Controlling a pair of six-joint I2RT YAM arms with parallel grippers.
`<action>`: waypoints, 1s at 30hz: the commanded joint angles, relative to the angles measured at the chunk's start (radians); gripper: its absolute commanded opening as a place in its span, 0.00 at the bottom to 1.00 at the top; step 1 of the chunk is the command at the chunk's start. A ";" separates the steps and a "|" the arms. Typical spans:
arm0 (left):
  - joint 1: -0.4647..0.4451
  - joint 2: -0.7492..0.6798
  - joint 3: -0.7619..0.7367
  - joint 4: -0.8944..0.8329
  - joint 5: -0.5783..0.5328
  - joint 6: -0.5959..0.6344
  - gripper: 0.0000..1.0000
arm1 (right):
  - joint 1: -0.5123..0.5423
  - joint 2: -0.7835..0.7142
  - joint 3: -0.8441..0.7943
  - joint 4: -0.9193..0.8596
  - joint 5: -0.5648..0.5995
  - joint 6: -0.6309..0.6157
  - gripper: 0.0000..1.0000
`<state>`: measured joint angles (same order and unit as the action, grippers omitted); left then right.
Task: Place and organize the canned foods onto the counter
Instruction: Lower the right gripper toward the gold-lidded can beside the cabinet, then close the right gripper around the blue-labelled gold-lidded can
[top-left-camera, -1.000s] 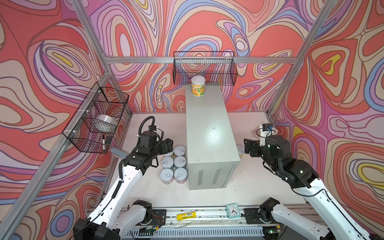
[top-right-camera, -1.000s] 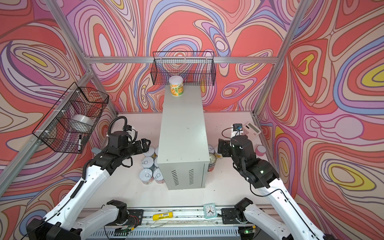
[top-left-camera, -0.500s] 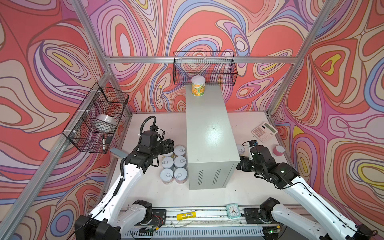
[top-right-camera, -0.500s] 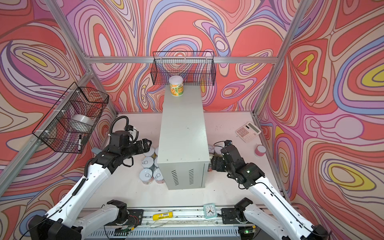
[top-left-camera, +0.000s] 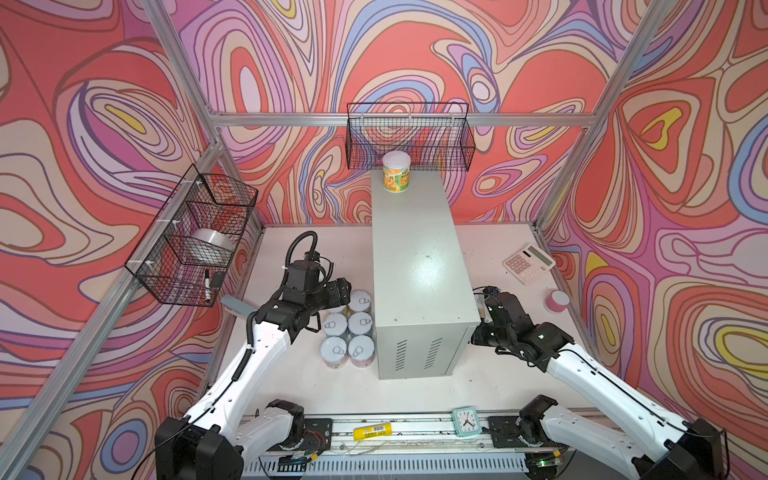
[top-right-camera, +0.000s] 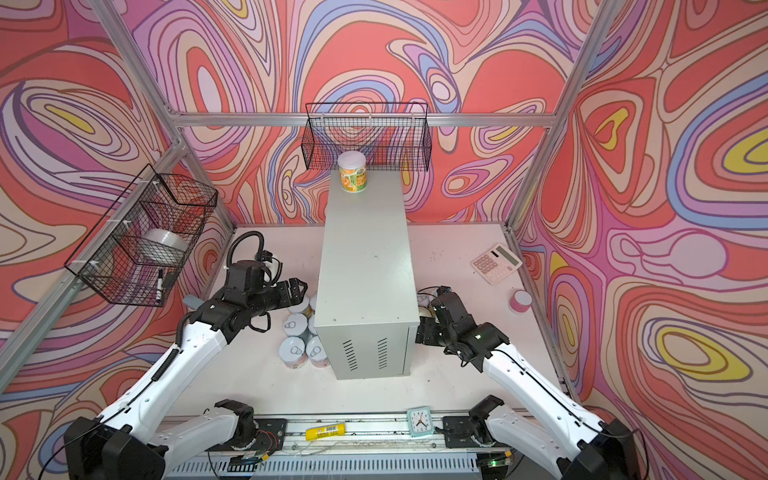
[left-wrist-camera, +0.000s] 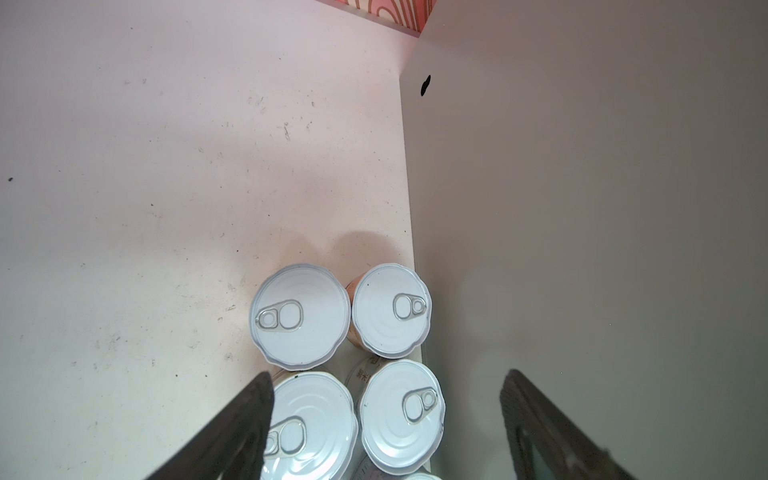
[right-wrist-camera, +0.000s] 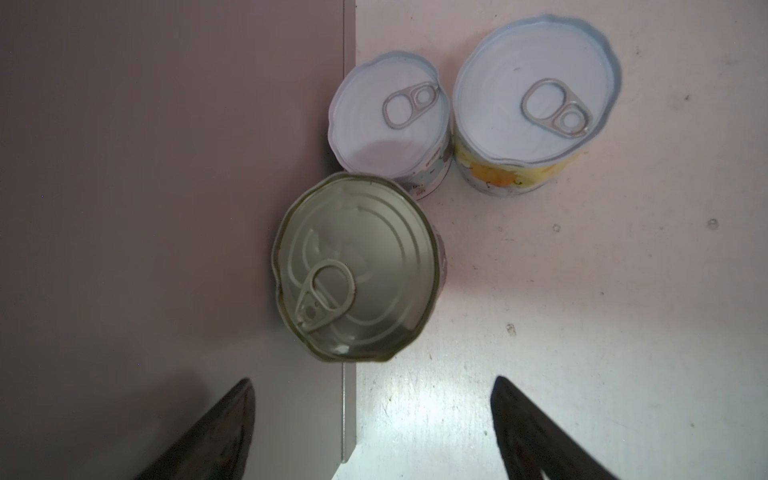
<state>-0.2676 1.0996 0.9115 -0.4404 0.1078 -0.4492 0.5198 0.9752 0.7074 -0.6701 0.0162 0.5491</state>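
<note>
Three cans (right-wrist-camera: 357, 266) sit half-hidden beside the counter (top-left-camera: 419, 266); left end effector (left-wrist-camera: 386, 380), right end effector (right-wrist-camera: 372, 383) gape empty.

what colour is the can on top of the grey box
The can has an orange and green label, white lid; clearest in a top view.

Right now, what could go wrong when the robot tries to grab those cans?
The cans under the open left gripper stand packed together beside the counter, so a finger could knock a neighbour over. The dull-lidded can ahead of the open right gripper looks pressed against the counter's wall, so a finger might hit the wall instead.
</note>
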 joint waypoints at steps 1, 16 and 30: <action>-0.004 0.014 0.015 0.026 0.013 -0.007 0.86 | 0.030 0.052 0.006 0.056 0.015 -0.012 0.92; -0.003 0.031 0.014 0.039 0.018 -0.006 0.85 | 0.039 0.195 0.000 0.223 0.075 -0.035 0.93; -0.004 0.031 0.010 0.042 0.027 -0.010 0.85 | 0.038 0.295 0.035 0.248 0.258 0.010 0.93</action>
<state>-0.2687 1.1282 0.9115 -0.4145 0.1307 -0.4492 0.5491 1.2552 0.7120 -0.4259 0.1936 0.5243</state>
